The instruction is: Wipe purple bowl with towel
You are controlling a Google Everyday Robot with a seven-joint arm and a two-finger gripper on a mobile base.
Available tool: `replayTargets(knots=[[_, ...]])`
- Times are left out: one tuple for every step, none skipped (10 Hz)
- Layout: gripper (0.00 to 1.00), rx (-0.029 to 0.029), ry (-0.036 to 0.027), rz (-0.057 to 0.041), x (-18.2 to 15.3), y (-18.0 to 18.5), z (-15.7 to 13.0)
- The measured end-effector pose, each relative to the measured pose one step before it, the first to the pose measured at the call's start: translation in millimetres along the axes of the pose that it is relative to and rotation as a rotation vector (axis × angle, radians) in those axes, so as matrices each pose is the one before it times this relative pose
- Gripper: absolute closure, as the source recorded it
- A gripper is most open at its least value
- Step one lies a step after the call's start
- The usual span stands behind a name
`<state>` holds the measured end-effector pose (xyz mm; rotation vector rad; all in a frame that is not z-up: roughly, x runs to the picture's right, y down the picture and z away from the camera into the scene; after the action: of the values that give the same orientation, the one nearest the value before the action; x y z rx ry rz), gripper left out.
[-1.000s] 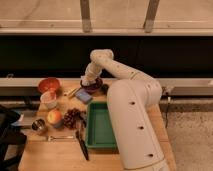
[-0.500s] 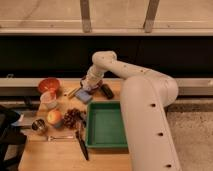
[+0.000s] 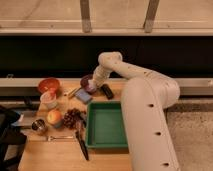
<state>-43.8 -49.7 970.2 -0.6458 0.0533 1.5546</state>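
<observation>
Gripper (image 3: pixel 94 83) hangs at the far side of the wooden table (image 3: pixel 55 155), at the end of the white arm (image 3: pixel 145 95) that reaches left from the robot's body. It sits directly over the purple bowl (image 3: pixel 86 81), hiding the bowl's right half; only the dull maroon left part with its rim shows. Pale cloth at the claw's tip looks like the towel (image 3: pixel 93 88), pressed down at the bowl, though its outline cannot be made out, and whether the claw is clamped on it cannot be told.

Just near-side of the bowl lies a flat blue pad (image 3: pixel 83 96), and to the right of it a dark oblong object (image 3: pixel 107 91). Left of the purple bowl stands an orange bowl (image 3: pixel 48 85), with a small pale cup (image 3: pixel 49 99) nearer the viewer. Further toward the near edge lie an apple (image 3: pixel 54 118), a bunch of dark grapes (image 3: pixel 72 118) and a small metal can (image 3: pixel 38 126). A green tray (image 3: pixel 106 144) lies to the right of the grapes, partly under the arm.
</observation>
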Motion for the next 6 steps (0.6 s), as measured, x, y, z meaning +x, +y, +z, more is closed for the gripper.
replayTargets(knots=[[1.00,-0.00288,-0.00596,-0.00939,-5.63,5.26,5.36],[1.00,-0.00990,-0.00448,-0.01904,-5.80,10.80,6.38],[1.00,-0.01933,-0.00233,-0.02331,-3.82,13.45,3.66],[1.00,-0.01857,0.00638,-0.01705,3.21,10.18,1.27],[1.00,-0.01332,0.00371,-0.00641,4.80,4.98,-3.55],[1.00,-0.00946,0.00965,-0.00831,8.44,6.53,-2.26]])
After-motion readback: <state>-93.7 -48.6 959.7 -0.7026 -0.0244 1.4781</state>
